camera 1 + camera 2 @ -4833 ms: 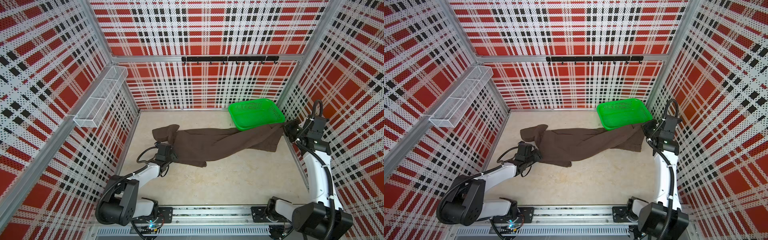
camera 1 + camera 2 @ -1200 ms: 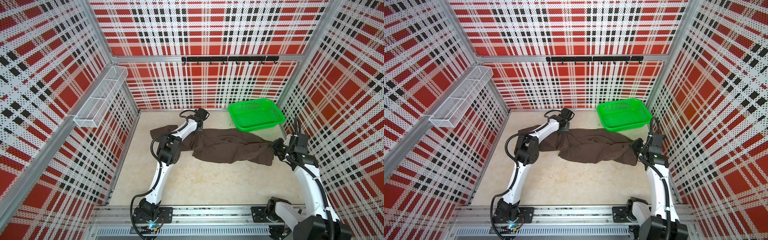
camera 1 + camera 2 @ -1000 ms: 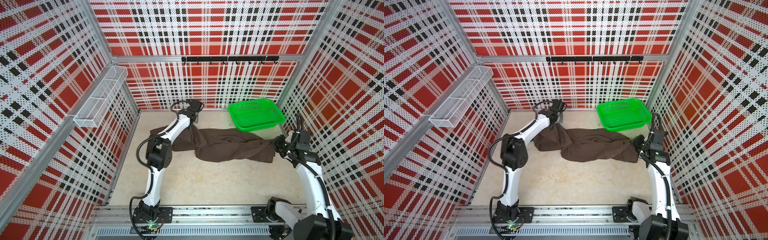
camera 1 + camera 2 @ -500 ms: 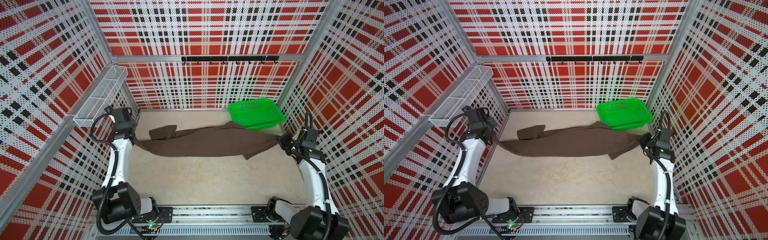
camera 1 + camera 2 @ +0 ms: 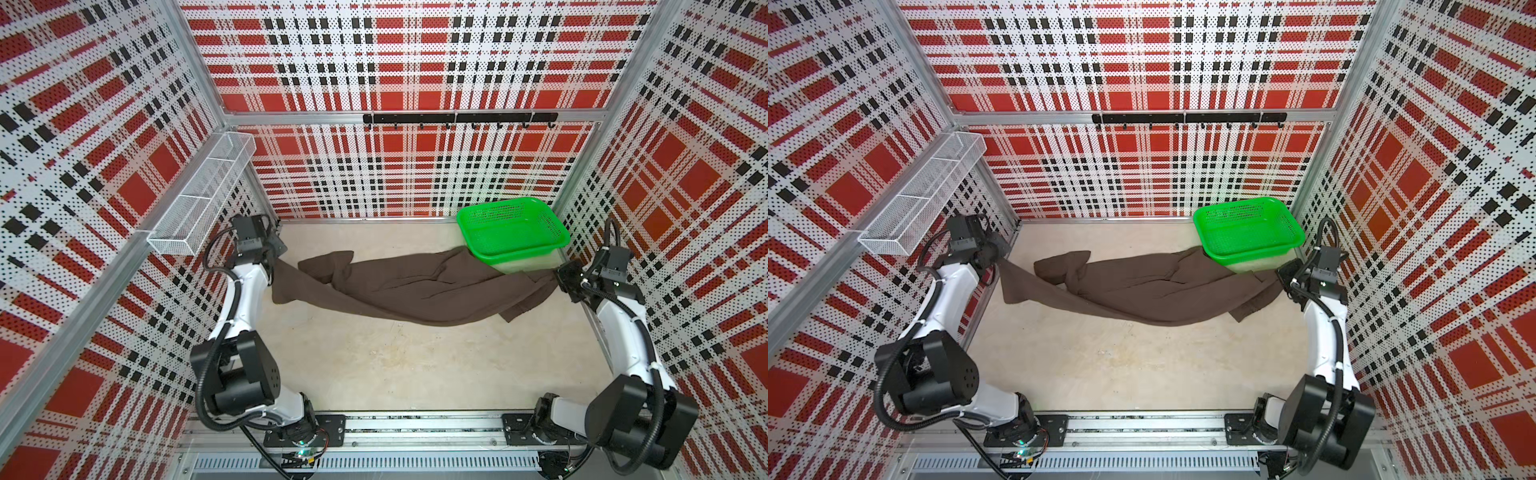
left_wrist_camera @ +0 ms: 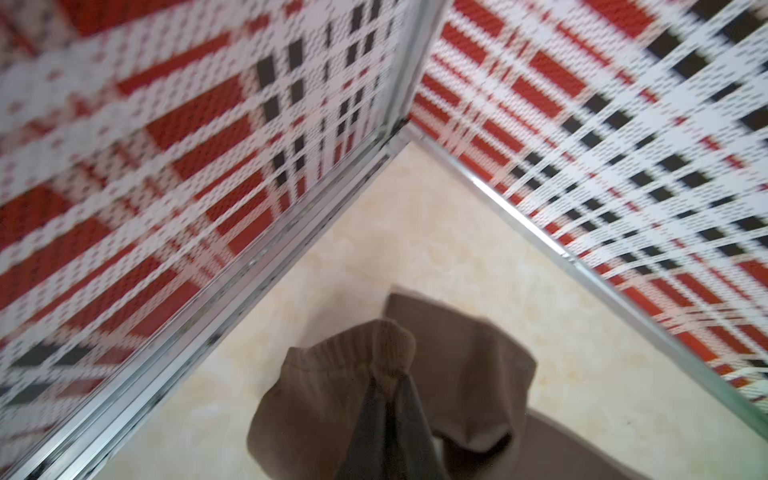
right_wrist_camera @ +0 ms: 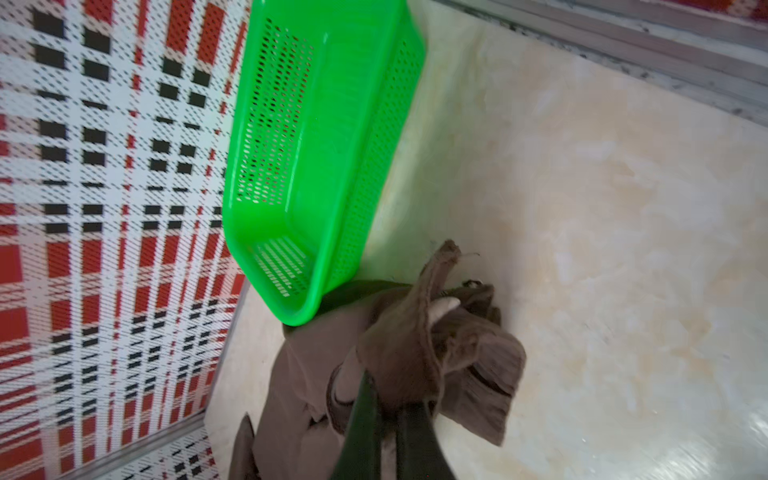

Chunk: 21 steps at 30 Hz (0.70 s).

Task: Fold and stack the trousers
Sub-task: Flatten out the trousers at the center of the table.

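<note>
The dark brown trousers (image 5: 407,291) (image 5: 1142,291) hang stretched across the floor between both arms, sagging in the middle, with one leg end folded back at the left. By the left wall my left gripper (image 5: 276,257) (image 5: 998,255) (image 6: 388,382) is shut on a gathered hem of the trousers (image 6: 316,399). By the right wall my right gripper (image 5: 559,280) (image 5: 1281,276) (image 7: 390,399) is shut on a bunched end of the trousers (image 7: 395,353). Both pairs of jaws are mostly buried in cloth.
A green basket (image 5: 523,251) (image 5: 1254,253) (image 7: 316,166) stands at the back right; its near corner lies over the cloth. A white wire shelf (image 5: 203,208) juts from the left wall above my left arm. A black hook rail (image 5: 457,118) crosses the back wall.
My left arm swung from the back middle out to the left wall, pulling its end of the trousers. The right gripper drew back toward the right wall. The cloth now spans the floor.
</note>
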Tool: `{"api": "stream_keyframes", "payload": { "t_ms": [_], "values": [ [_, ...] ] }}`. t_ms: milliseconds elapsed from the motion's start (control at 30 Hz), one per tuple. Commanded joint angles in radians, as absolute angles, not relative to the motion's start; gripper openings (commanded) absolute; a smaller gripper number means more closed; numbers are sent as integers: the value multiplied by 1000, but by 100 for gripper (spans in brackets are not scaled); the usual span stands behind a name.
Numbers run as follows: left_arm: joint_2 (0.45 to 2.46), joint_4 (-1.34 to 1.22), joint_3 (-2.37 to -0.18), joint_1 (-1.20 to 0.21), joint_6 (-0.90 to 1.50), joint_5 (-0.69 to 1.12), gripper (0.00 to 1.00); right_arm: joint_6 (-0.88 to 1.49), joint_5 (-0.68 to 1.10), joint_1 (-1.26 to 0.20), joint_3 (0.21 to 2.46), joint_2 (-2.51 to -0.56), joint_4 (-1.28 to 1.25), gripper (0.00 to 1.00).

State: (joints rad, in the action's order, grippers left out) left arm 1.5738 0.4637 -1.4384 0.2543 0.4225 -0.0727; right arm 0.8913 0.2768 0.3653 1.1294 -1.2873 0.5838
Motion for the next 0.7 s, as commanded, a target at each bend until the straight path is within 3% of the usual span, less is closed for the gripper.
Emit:
{"api": "stream_keyframes", "payload": {
  "t_ms": [0,100,200,467,667],
  "values": [
    [1634,479,-1715,223,450,-19,0,927,272,378,1379,-1325,570,0],
    [1685,553,-1924,237,462,-15,0,906,224,379,1586,-1341,649,0],
    [1663,574,-1943,287,468,-6,0,862,172,381,1656,-1325,722,0],
    [1352,375,-1205,493,483,4,0,812,113,420,1155,-1132,709,0],
    [1316,311,-892,552,466,-8,0,809,66,481,873,-1060,685,0]
  ]
}}
